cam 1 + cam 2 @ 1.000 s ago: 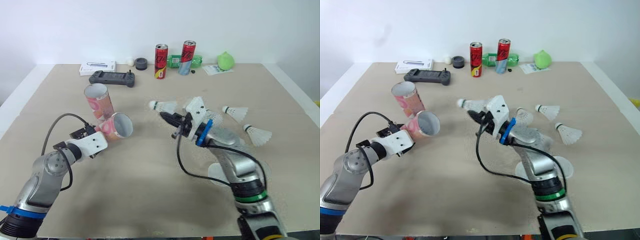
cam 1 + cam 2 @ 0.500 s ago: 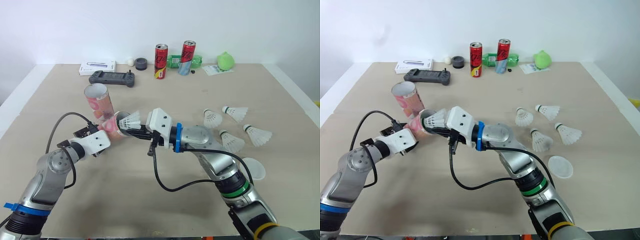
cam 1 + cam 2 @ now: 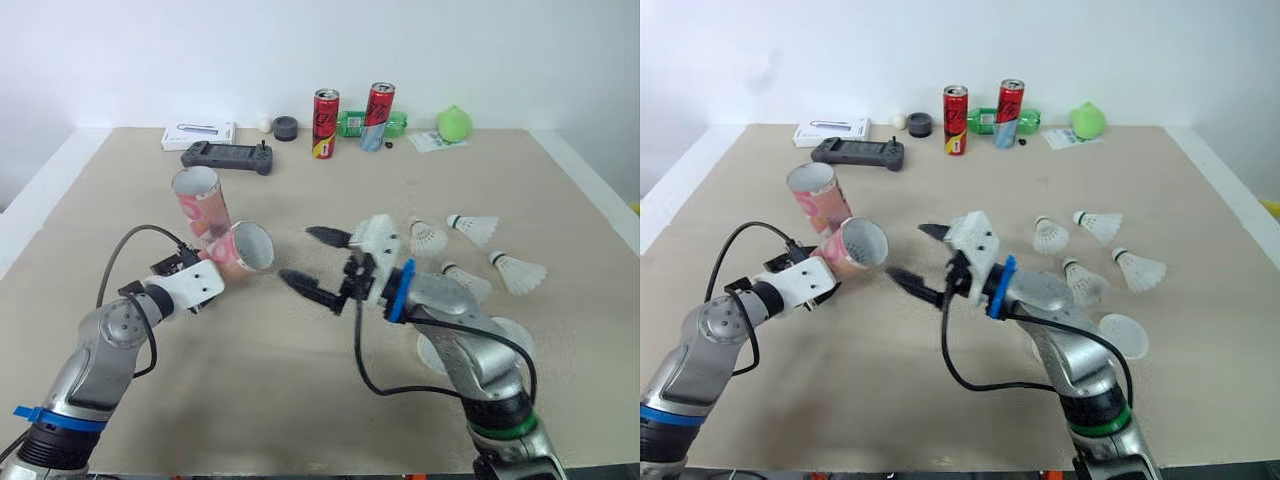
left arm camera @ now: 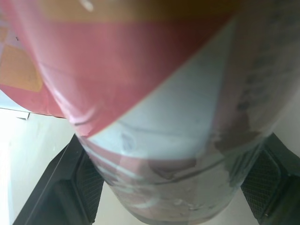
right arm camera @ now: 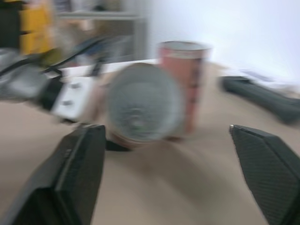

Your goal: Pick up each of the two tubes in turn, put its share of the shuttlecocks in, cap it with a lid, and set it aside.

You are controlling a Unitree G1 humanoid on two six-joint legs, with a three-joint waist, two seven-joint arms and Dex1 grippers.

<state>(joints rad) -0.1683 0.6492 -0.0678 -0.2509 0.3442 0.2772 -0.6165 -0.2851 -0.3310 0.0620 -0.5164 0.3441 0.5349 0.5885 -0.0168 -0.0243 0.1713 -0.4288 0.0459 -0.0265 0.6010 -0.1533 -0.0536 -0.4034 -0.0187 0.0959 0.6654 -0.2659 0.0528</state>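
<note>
Backing off from the tube (image 3: pixel 247 250) since half a second ago, the right gripper (image 3: pixel 305 257) is now hanging over the desk (image 3: pixel 300 400), a short way from the tube's mouth, with its jaws spread wide and holding nothing. The shuttlecock it was pushing into that mouth is no longer sticking out. The right wrist view is showing something pale inside the mouth, too blurred to name. The left gripper (image 4: pixel 173 190) is clamping the tube, its fingers (image 4: pixel 77 185) pressing on either side, and is holding it tilted with the mouth facing the right gripper. The other tube (image 3: pixel 198 202) is standing upright just behind it. Four shuttlecocks (image 3: pixel 427 238) are lying on the desk beyond the right arm, and a lid (image 3: pixel 1122 335) is resting near that arm's elbow.
</note>
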